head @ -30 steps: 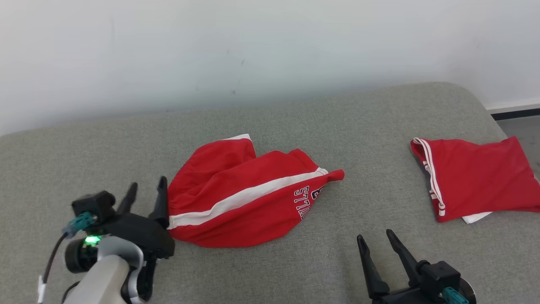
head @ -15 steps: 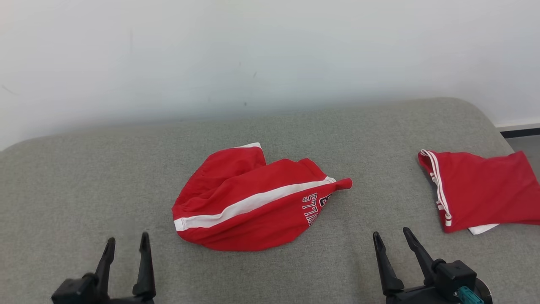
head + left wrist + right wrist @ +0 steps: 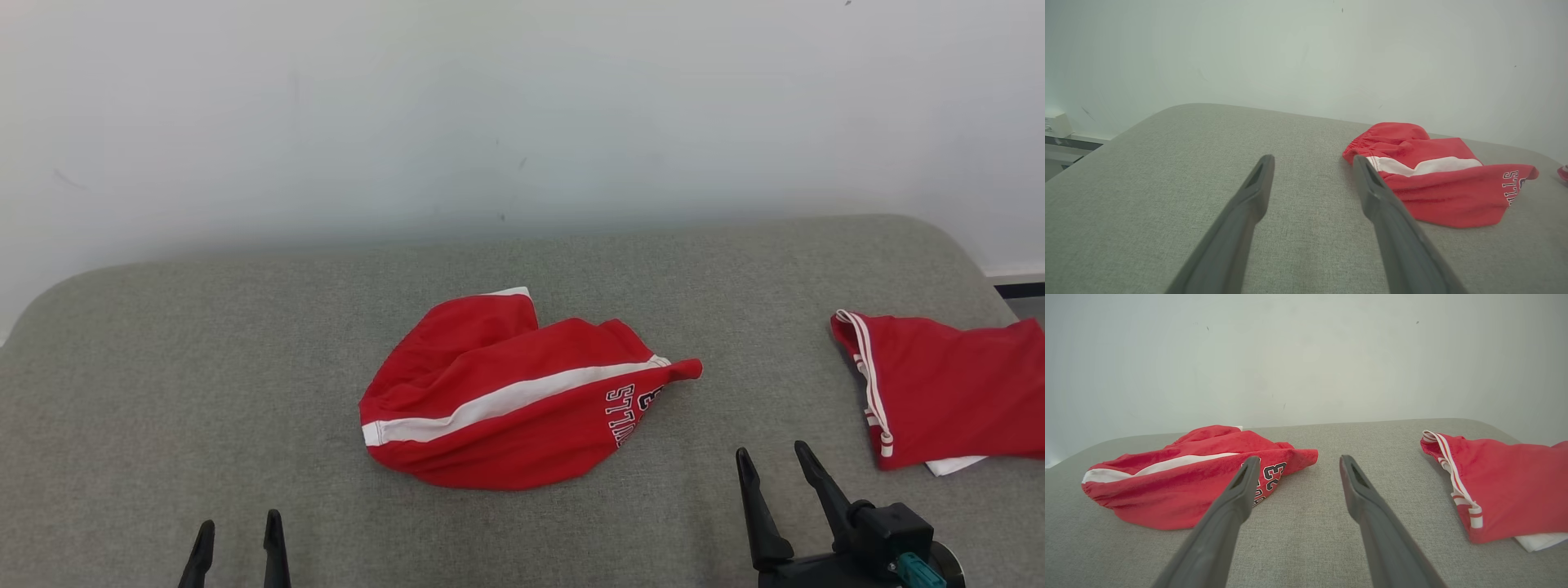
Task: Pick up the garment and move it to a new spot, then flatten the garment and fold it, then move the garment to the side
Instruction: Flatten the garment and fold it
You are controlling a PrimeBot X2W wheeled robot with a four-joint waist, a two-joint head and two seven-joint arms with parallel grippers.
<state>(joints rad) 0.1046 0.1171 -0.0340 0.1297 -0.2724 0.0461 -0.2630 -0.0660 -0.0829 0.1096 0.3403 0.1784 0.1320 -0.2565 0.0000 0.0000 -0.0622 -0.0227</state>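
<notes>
Left gripper: fingers are spread wide; nothing is held.
Right gripper: fingers are spread wide; nothing is held.
Red shorts: seen crumpled mid-cushion, beyond and between both grippers, touched by neither; white stripe turned upward.
Second red garment: laid at the right end, well apart from the shorts.
Grey cushion: backed by a pale wall.

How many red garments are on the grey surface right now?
2. The crumpled garment lies at the centre; the folded garment lies far right, partly cut off by the head view's edge. None seems hidden.
</notes>
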